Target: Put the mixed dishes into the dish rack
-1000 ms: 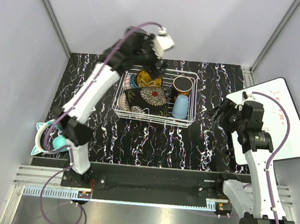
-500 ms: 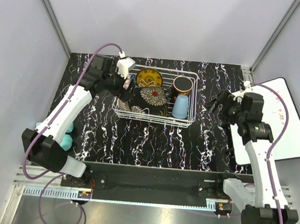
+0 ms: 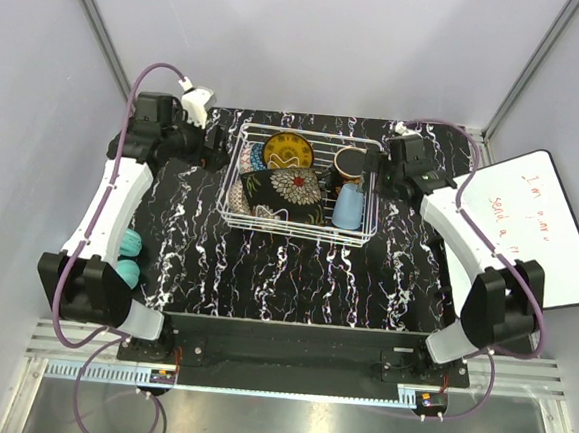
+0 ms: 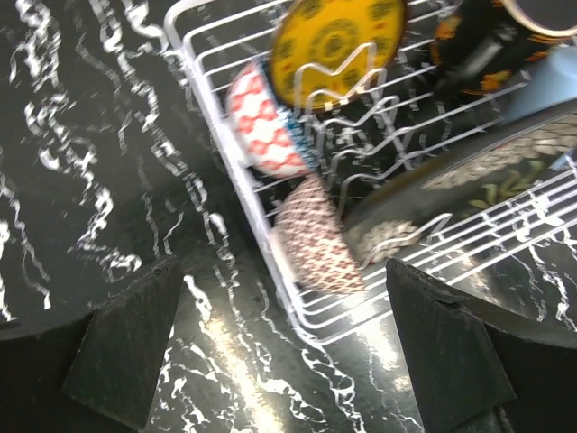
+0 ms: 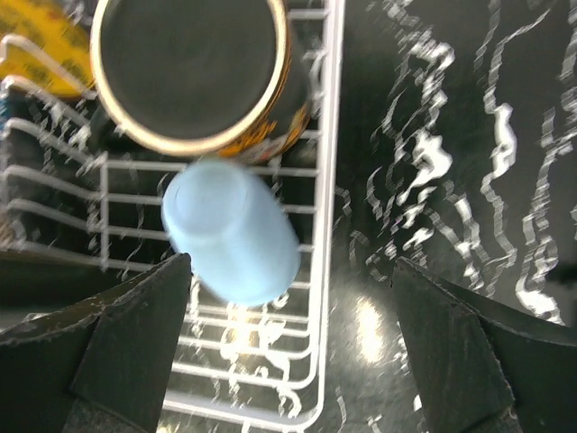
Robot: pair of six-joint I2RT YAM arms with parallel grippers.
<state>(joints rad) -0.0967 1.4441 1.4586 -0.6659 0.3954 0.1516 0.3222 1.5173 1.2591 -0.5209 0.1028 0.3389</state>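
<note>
1. A black tabletop (image 3: 266,265) veined with white lies between pale grey walls. A whiteboard with red writing (image 3: 544,227) rests at its right edge.
2. The white wire rectangular dish rack (image 3: 298,235) stands at the far middle of the table.
3. In it, the yellow ornate round plate (image 3: 288,149) stands on edge at the far side. The black square floral plate (image 3: 286,191) leans across the middle.
4. The dark floral mug with a gold rim (image 5: 194,77) sits in the far right corner. The light-blue cup (image 5: 230,230) is just near of it, closed end up.
5. Along the left wall, the blue-rimmed red-and-white patterned bowl (image 4: 261,126) and the beige patterned bowl (image 4: 315,239) stand on edge.
6. The left gripper (image 4: 284,271) is spread wide and empty, just beside the rack's left wall.
7. The right gripper (image 5: 290,263) is spread wide and empty, above the rack's right side by the cup.
8. Two teal rounded items (image 3: 126,259) lie at the table's left edge.
</note>
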